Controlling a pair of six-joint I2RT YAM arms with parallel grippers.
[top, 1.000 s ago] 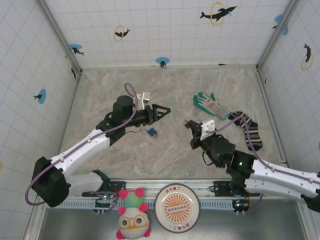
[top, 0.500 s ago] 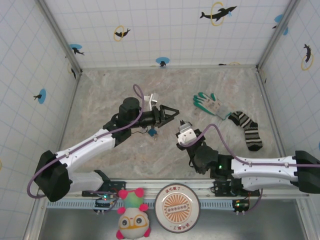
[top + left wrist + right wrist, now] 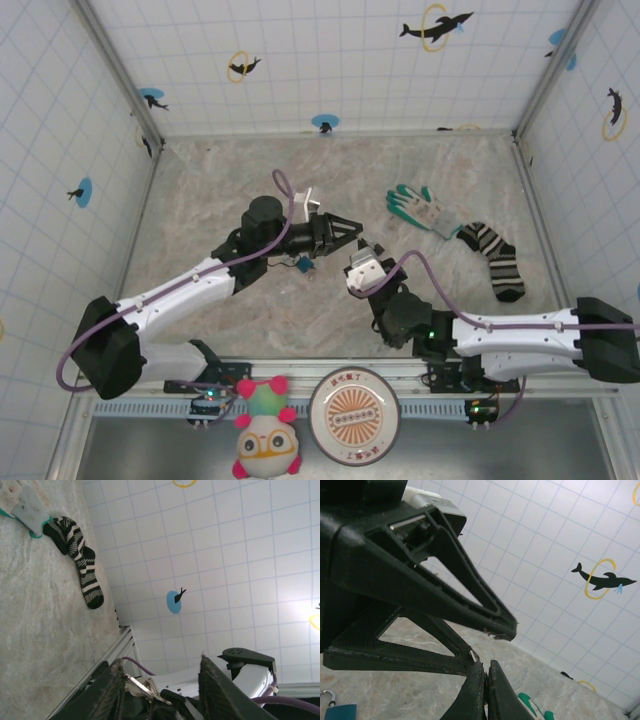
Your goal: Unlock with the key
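Slowly align the right hand point(image 3: 486, 666), pinched narrow, between the wide-spread left hand point(image 3: 355, 229), above and to the right of the blue padlock point(image 3: 303, 264).

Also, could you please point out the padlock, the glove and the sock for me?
padlock point(image 3: 303, 265): top view, on its blue body.
glove point(image 3: 426, 210): top view, on the pale palm.
sock point(image 3: 496, 259): top view, on the striped middle.

No writing could be read anywhere; the round disc point(image 3: 354, 402) at bottom centre of the top view bore marks too small.
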